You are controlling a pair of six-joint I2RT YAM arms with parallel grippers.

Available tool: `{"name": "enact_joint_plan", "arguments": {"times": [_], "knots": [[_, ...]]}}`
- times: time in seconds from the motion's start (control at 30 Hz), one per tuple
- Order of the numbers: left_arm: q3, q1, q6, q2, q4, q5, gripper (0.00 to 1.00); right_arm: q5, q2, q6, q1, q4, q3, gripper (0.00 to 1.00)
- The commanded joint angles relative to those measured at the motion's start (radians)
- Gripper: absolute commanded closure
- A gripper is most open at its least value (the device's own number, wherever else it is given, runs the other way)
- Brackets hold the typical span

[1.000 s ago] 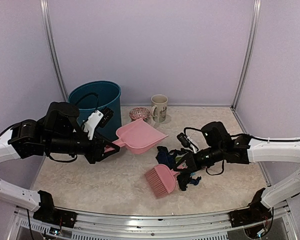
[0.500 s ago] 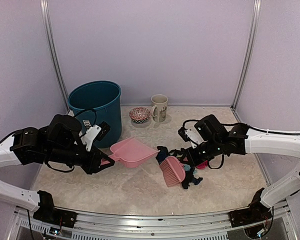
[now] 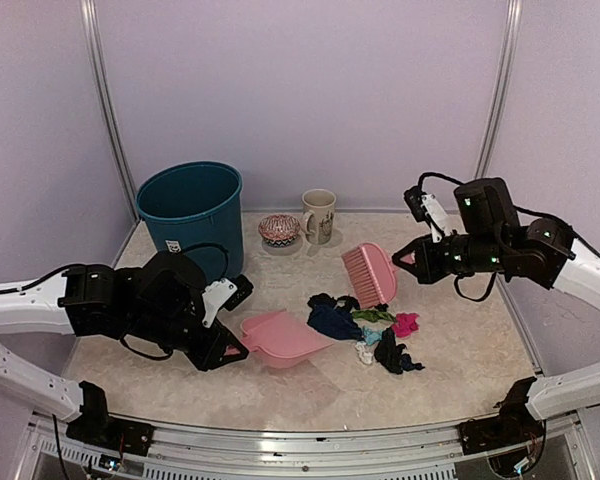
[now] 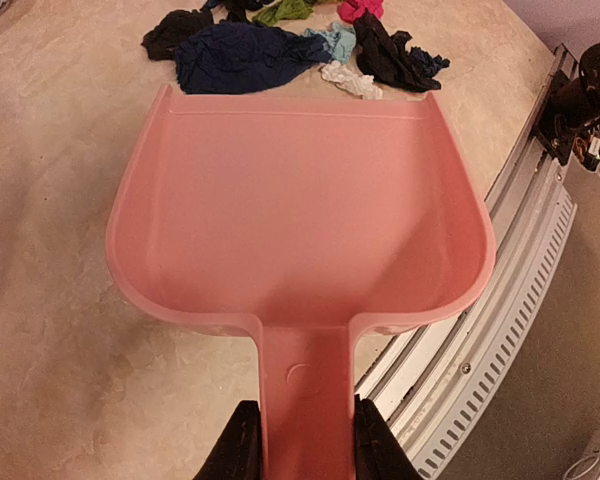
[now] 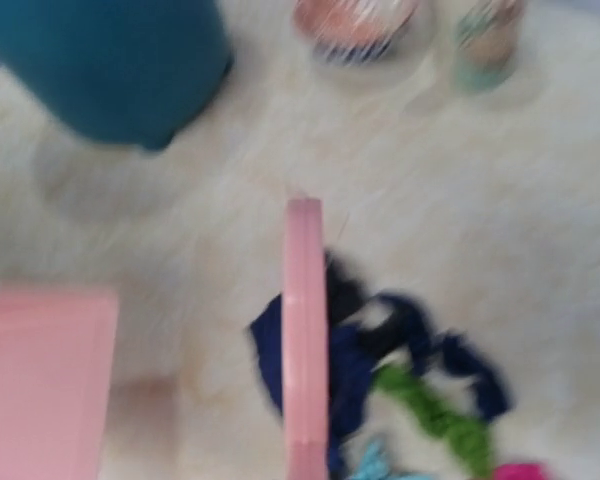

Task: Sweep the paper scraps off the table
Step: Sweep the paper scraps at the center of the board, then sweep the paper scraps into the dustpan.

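A heap of paper scraps (image 3: 365, 325) in navy, black, green, teal and pink lies mid-table; it also shows in the left wrist view (image 4: 280, 45) and the right wrist view (image 5: 400, 365). My left gripper (image 3: 232, 350) is shut on the handle of a pink dustpan (image 3: 283, 338), which is held above the table (image 3: 160, 385) with its mouth toward the scraps (image 4: 300, 200). My right gripper (image 3: 412, 258) holds a pink brush (image 3: 370, 273) lifted above and behind the heap; in the blurred right wrist view the brush (image 5: 305, 330) shows edge-on and my fingers are out of frame.
A teal bin (image 3: 192, 215) stands at the back left. A patterned bowl (image 3: 279, 229) and a mug (image 3: 319, 215) stand at the back middle. The metal rail (image 3: 300, 440) runs along the table's front edge.
My right gripper lifted the brush off the scraps and swung it back and right. My left gripper brought the dustpan down and forward, close to the left of the heap.
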Motion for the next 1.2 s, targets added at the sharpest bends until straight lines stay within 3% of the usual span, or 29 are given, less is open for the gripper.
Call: {"name": "enact_joint_plan", "arguments": {"times": [0.0, 0.2, 0.5, 0.87, 1.17], "knots": [[-0.009, -0.046, -0.005, 0.053, 0.041, -0.019, 1.00, 0.219, -0.016, -0.040, -0.020, -0.107, 0.057, 1.00], [0.010, -0.062, -0.029, 0.183, 0.039, -0.105, 1.00, 0.478, 0.060, -0.102, -0.038, -0.148, 0.056, 1.00], [0.018, -0.060, -0.035, 0.312, 0.091, -0.190, 1.00, 0.501, 0.214, -0.264, -0.044, -0.012, 0.033, 1.00], [0.027, -0.034, -0.006, 0.430, 0.208, -0.196, 1.00, 0.375, 0.447, -0.466, -0.044, 0.087, 0.131, 1.00], [0.049, 0.006, 0.015, 0.474, 0.260, -0.175, 1.00, 0.219, 0.588, -0.492, 0.007, 0.104, 0.196, 1.00]]}}
